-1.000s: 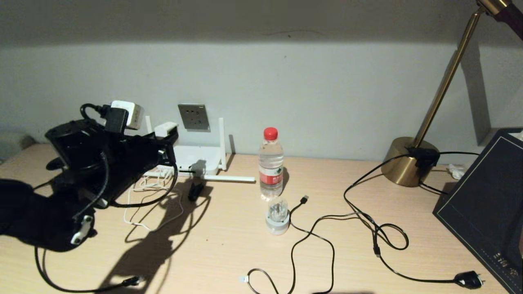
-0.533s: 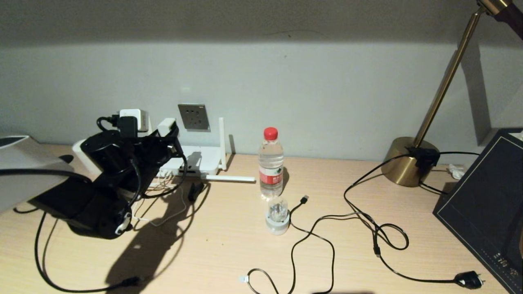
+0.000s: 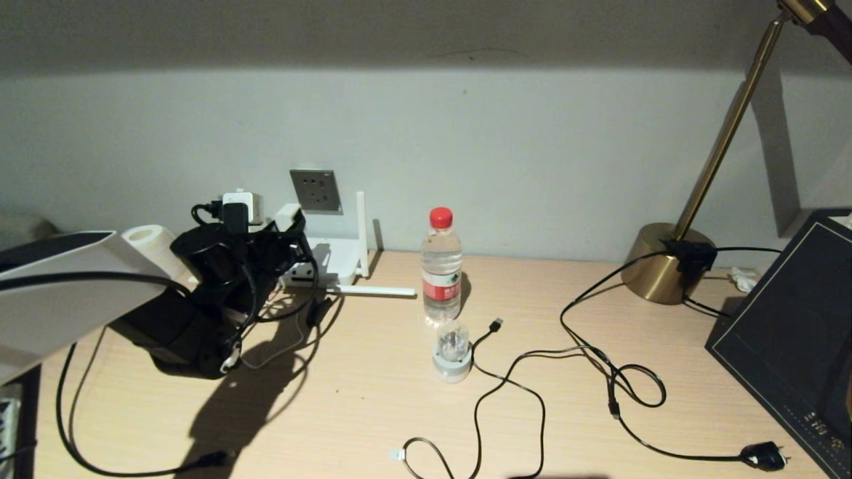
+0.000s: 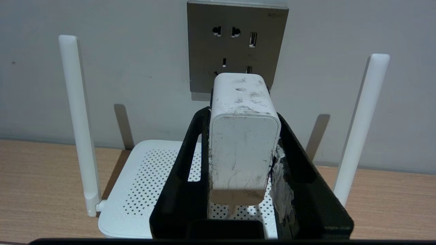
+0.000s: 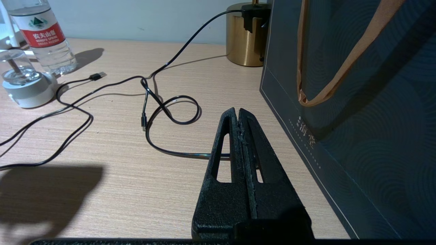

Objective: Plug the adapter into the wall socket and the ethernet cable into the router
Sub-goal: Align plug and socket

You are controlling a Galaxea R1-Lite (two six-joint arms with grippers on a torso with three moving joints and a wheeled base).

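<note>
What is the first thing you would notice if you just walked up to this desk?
Probably the left gripper, shut on the scuffed white adapter and holding it up in front of the grey wall socket, above the white router. After that, the red-capped water bottle standing mid-desk. The right gripper hangs shut over the desk beside a dark gift bag.

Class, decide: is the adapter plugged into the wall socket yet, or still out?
Still out. The left gripper holds the adapter in front of the wall socket, whose upper pin holes are uncovered.
</note>
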